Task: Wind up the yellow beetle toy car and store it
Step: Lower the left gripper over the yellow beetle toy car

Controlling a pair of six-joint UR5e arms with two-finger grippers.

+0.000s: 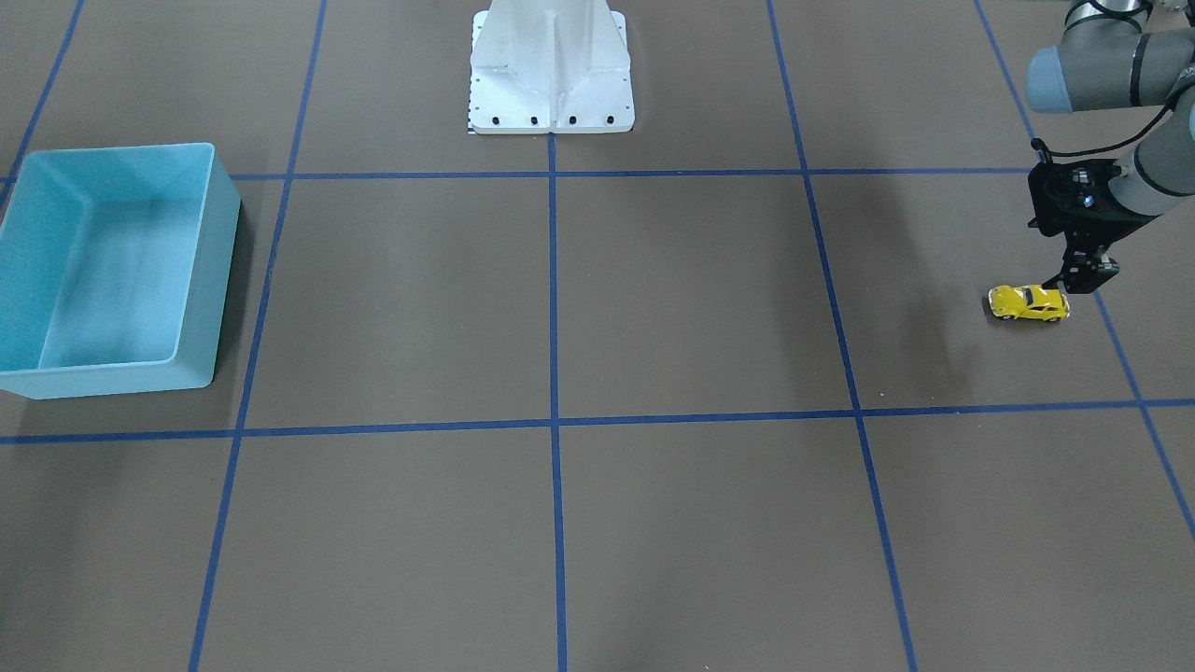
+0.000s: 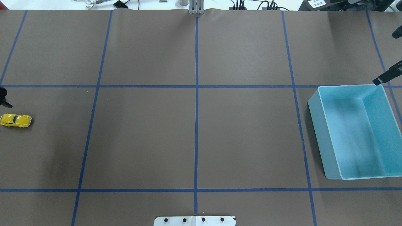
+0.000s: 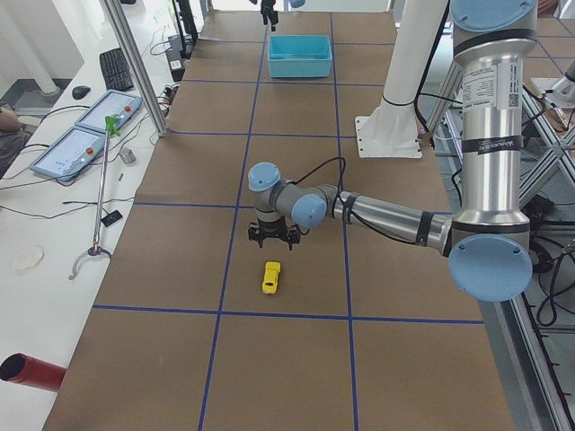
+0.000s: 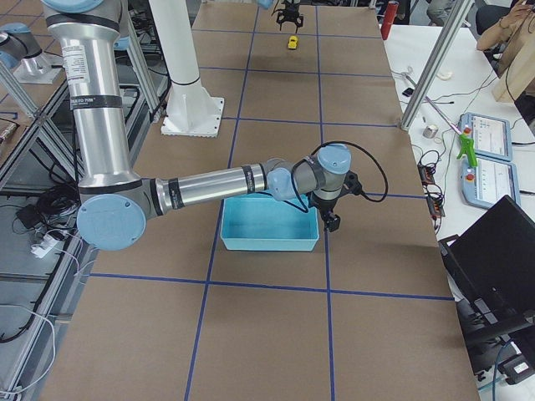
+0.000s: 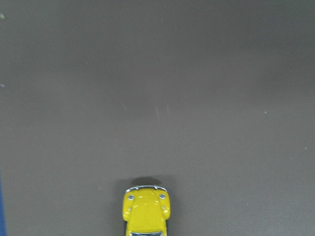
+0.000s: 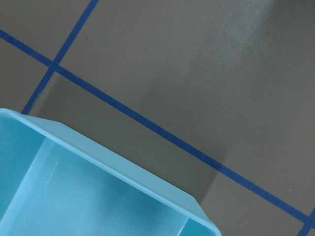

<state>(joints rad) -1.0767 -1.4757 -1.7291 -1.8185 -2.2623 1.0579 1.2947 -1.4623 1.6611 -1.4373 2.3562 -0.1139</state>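
The yellow beetle toy car stands free on its wheels on the brown table, at my far left; it also shows in the overhead view. My left gripper hangs just behind and above the car, open and empty, not touching it. In the left wrist view the car's front is at the bottom edge. The light blue bin is at my far right and holds nothing. My right gripper hovers over the bin's far outer corner, open and empty; one finger shows in the overhead view.
The white robot base stands at the middle of the table's near edge. Blue tape lines divide the brown table cover into squares. The whole width of the table lies between car and bin.
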